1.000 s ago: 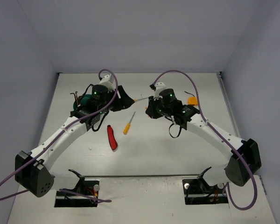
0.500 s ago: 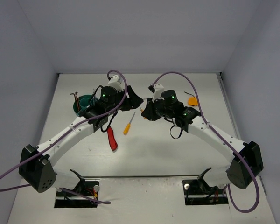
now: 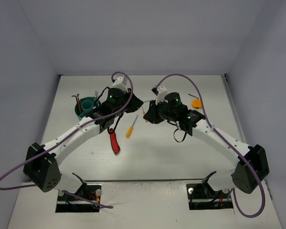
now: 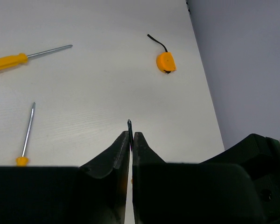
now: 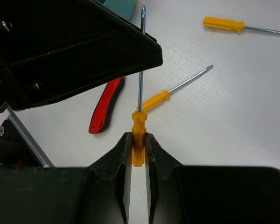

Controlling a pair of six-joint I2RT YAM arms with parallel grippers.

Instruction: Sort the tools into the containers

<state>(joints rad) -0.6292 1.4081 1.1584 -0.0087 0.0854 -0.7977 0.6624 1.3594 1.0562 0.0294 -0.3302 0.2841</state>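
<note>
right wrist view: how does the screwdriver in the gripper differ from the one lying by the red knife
The held screwdriver is clamped by its handle in the right gripper, shaft pointing up the image; the loose screwdriver lies flat on the table, slanted, untouched. Both have orange handles and thin metal shafts.

The table [image 3: 181,157] is shown in pale off-white, enclosed by lilac-grey walls [image 3: 143,33]. The left arm [image 3: 71,138] and right arm [image 3: 219,136] are coloured white with black joints, and purple cables [image 3: 177,74] are trailed from them. A teal tub [image 3: 82,110] is seen near the far-left corner. A small object [image 3: 196,103] near the far-right edge is orange with a black cord. The knife [image 3: 115,141] is red and black. The screwdriver [image 5: 138,123], second screwdriver [image 5: 156,99] and third screwdriver [image 5: 223,24] are orange-handled with silver shafts.
</note>
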